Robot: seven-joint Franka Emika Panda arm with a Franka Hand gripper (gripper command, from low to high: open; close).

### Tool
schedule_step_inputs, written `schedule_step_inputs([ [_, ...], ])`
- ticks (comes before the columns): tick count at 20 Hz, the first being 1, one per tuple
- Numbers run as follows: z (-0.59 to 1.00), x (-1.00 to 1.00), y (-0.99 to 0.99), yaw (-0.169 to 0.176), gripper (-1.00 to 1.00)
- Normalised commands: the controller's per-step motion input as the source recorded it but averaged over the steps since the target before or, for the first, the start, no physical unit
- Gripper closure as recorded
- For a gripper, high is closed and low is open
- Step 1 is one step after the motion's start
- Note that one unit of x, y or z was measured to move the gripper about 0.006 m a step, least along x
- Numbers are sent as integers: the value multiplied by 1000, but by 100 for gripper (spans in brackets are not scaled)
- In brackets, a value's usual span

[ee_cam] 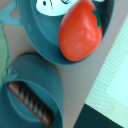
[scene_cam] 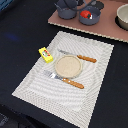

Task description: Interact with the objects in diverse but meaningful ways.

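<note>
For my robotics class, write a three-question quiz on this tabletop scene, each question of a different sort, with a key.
1. True or false: the red tomato lies on the round tan plate.
2. Multiple choice: where is the brown sausage? A) on the striped placemat B) inside a grey vessel next to the one holding the tomato C) beside the yellow packet
3. Fill in: the plate sits between the orange-handled fork and the orange-handled ____.

Key: 1 false, it lies in a grey vessel alongside a white piece; 2 B; 3 knife.
</note>
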Motion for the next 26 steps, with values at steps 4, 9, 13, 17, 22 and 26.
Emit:
schedule_step_inputs([
  [4, 0, 212, -929, -12, -100],
  [9, -116, 111, -985, -3, -100],
  [13, -384, -201, -930, -5, -100],
  [17, -201, -571, -733, -27, -100],
  [22, 402, -549, -576, -55, -100],
  [26, 27, -574, -515, -52, -100],
])
